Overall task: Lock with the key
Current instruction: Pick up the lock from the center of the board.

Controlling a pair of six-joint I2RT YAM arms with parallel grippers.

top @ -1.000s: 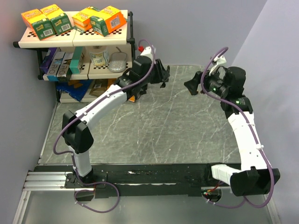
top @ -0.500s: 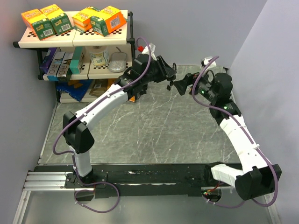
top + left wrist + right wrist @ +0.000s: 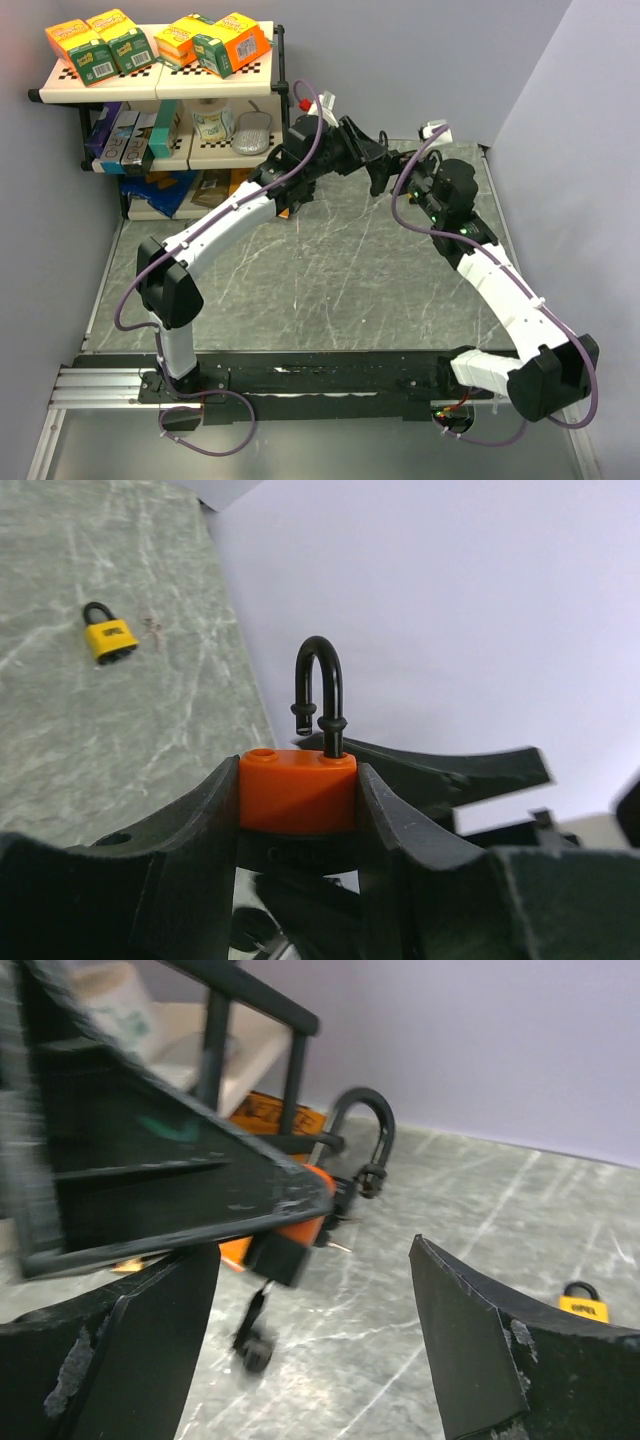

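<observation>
Orange plastic padlock (image 3: 297, 792) with a black hooked shackle (image 3: 320, 685), clenched by its two sides in the left tool (image 3: 298, 776) and held clear of the desk (image 3: 330, 280), at about one o'clock of the overhead view. Shackle up, short leg sprung out of its hole, so not yet locked. Gripped across the body, probably to leave the shackle above and the keyhole face below free for the other arm.

Beneath the body, seen from the right wrist, a small dark blurred piece (image 3: 255, 1345) dangling: likely the key, though too smeared to be sure. Right tool (image 3: 315, 1260) starting to close, jaws still wide with nothing between them, facing the lock from three o'clock. Placed so, judging by the task, to close on either that hanging piece or the shackle.

Second padlock (image 3: 108, 637), yellow with a black shackle, lying flat on the desk well apart. Found at ten o'clock in the left wrist view and four o'clock in the right wrist view.

Desk of grey-green marbled stone look, pale veins, matte. Pale lilac walls close behind and to the right. At ten o'clock of the overhead view, a cream shelf rack with black posts (image 3: 160, 85), orange and green cartons (image 3: 110, 40) on its top shelf, mixed packets below.
</observation>
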